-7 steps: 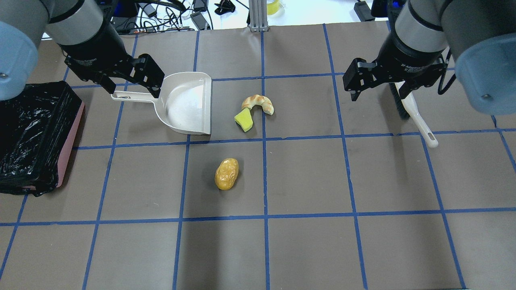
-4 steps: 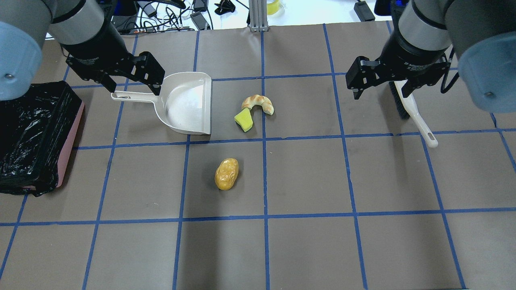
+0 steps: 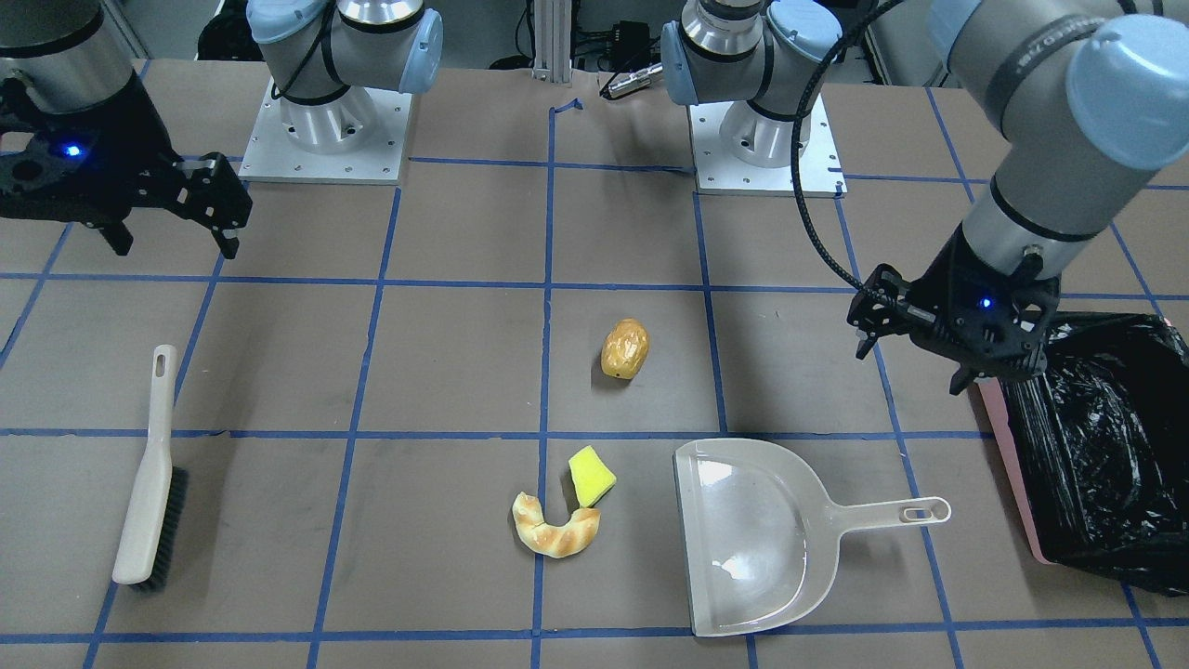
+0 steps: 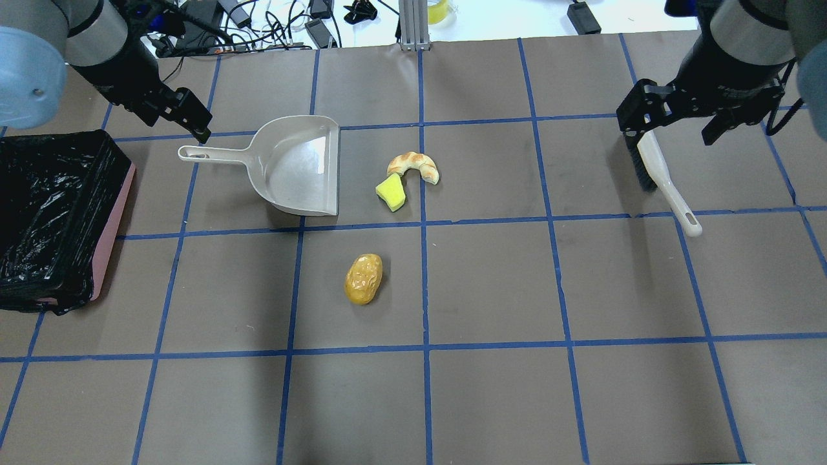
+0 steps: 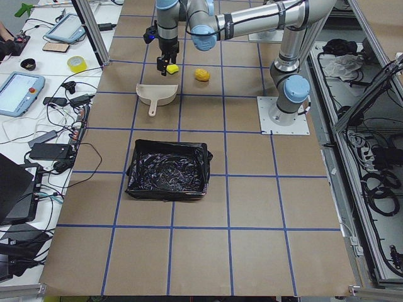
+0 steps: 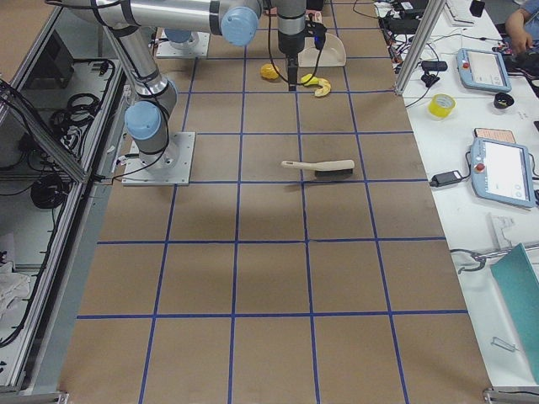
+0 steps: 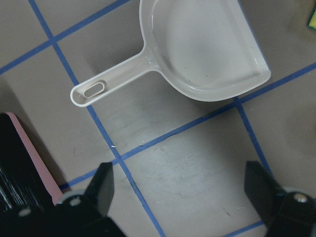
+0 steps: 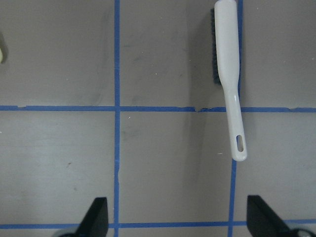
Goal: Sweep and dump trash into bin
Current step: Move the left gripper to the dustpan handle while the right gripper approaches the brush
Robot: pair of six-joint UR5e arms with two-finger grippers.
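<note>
Three trash items are left loose on the brown-papered table [image 4: 491, 284]: a golden-brown potato-like lump [image 4: 363, 278], a yellow-green sponge wedge [image 4: 391, 193] and, just beside it, a curved tan croissant-shaped pastry [image 4: 414, 165]. The cream-white plastic dustpan [image 4: 300, 169] is laid mouth towards them, presumably for sweeping in; nothing is held in it. The white-handled black-bristled brush [image 4: 659, 171] is laid on the right arm's side. Left gripper [image 3: 912, 364] and right gripper [image 4: 665, 132] are held wide apart, empty. No trash is seen in the pink rectangular black-bag-lined bin [image 4: 111, 239].
</note>
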